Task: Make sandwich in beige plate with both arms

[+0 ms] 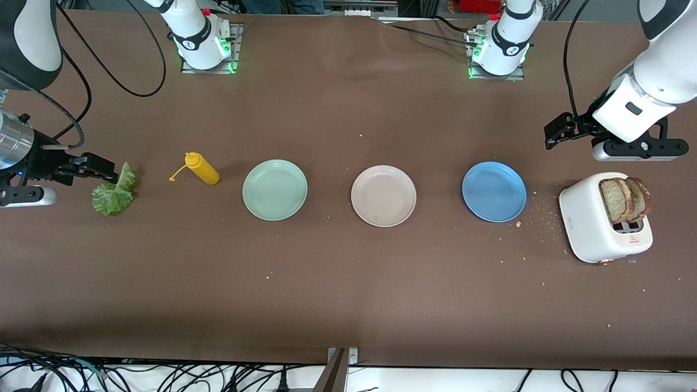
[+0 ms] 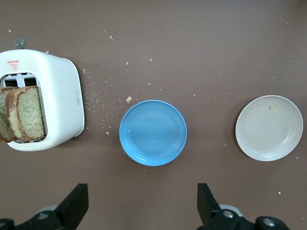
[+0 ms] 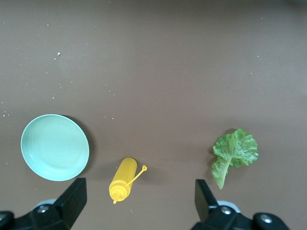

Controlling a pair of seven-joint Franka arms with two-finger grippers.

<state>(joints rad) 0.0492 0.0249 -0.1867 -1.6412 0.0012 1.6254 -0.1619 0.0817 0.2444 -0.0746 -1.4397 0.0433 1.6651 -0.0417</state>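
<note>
Front view only: both bread slices (image 1: 626,200) stand upright in the toaster (image 1: 601,226), lettuce leaf (image 1: 113,193) stem toward the camera. Beige plate (image 1: 383,196) lies mid-surface. Left gripper (image 2: 142,203) and right gripper (image 3: 138,200) hover, jaws apart.

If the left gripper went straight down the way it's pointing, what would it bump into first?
Probably just the bare table. The left gripper points down with open fingers, beside the blue plate and toaster, though depth is hard to judge.
</note>
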